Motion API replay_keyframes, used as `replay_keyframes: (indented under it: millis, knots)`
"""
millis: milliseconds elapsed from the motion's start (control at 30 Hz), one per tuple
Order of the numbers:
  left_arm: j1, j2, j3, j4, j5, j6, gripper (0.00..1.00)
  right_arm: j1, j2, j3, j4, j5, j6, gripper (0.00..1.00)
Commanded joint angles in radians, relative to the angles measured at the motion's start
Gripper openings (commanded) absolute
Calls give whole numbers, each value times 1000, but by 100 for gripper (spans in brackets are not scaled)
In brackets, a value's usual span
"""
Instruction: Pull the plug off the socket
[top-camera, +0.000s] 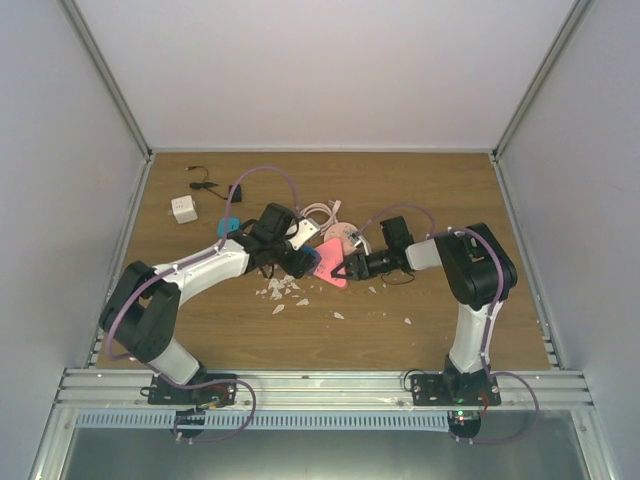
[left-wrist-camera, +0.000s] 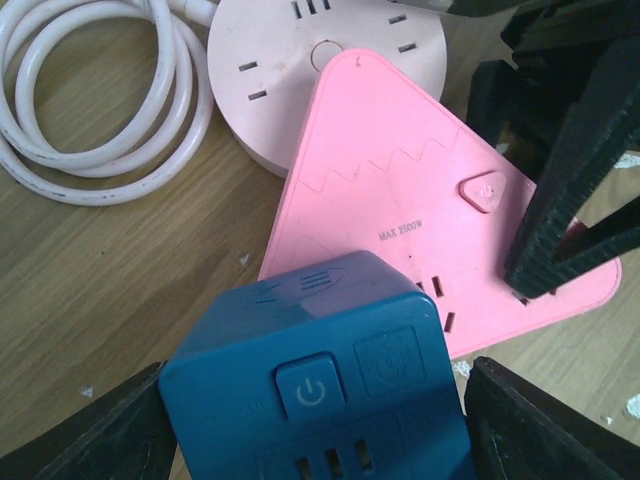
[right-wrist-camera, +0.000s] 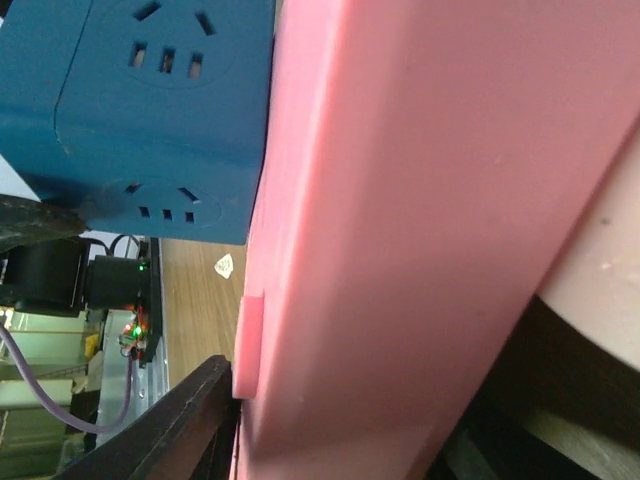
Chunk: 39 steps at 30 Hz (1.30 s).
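The socket (left-wrist-camera: 400, 190) is a flat salmon-pink triangle lying on the wooden table (top-camera: 330, 262). A blue cube plug (left-wrist-camera: 320, 380) with a power button sits on its left corner, seated against the pink face (right-wrist-camera: 150, 110). My left gripper (left-wrist-camera: 315, 440) has one finger against each side of the blue cube. My right gripper (right-wrist-camera: 340, 440) clamps the socket (right-wrist-camera: 420, 220) by its edge, one finger (left-wrist-camera: 570, 190) pressed on its top face near the raised button. In the top view the two grippers (top-camera: 305, 262) (top-camera: 345, 268) meet at mid-table.
A round pink power strip (left-wrist-camera: 290, 50) lies partly under the socket's far corner, beside a coiled white cable (left-wrist-camera: 100, 100). A white cube adapter (top-camera: 183, 208), a black cable (top-camera: 203, 183) and a small blue item (top-camera: 228, 225) lie far left. White chips (top-camera: 285, 292) are scattered nearer.
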Motion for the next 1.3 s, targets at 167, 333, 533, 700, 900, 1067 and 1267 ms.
replay_keyframes:
  millis: [167,333,533,700,900,1067,1267]
  knots:
    - [-12,68,61,19,-11,-39,72,-9,11,-22,42,3,12,40]
    - [-24,99,62,15,-23,-48,68,-8,9,-27,55,1,24,38]
    - [-39,135,98,5,-73,-66,66,-9,-9,-41,78,18,41,35]
    - [-39,164,113,-9,-76,-74,80,-9,0,-41,82,12,48,30]
    - [-39,191,118,-9,-93,-84,76,-16,9,-42,89,4,57,26]
    - [-40,189,126,-2,-75,-96,66,-27,16,-47,101,-3,71,21]
    - [-39,179,137,-6,-63,-101,60,-46,35,-54,119,-17,97,8]
